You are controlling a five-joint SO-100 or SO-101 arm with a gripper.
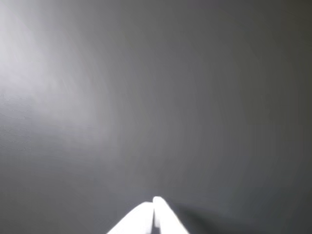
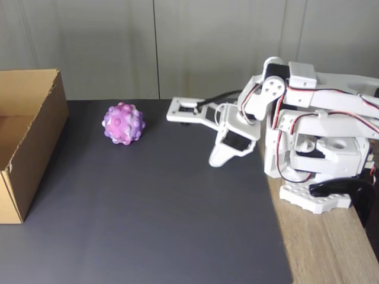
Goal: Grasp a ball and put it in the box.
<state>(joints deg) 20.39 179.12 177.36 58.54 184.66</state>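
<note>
Tool [image 1: 155, 207] tips pressing together, holding nothing, over the dark mat [image 2: 154, 213].
The bumpy purple-pink ball [image 2: 124, 123] is sitting on the mat, between the cardboard box [image 2: 29, 136] at left and the folded white arm [image 2: 308, 130], apart from both.

In the wrist view, the gripper [image 1: 154, 207] enters from the bottom edge, a little left of the middle. Its two white fingers [image 1: 134, 222] are pressed together, with just a thin dark line between them, and their tips meet in a blunt point. Nothing is held between them. They look overexposed, so no details are visible on them. Behind the fingers there is a plain dark grey mat [image 1: 219, 122]. It is matte and blurry. A soft bright glare lies on its upper left part, and the surface becomes darker to the right and to the bottom. A faint shadow lies just right of the fingers.
</note>
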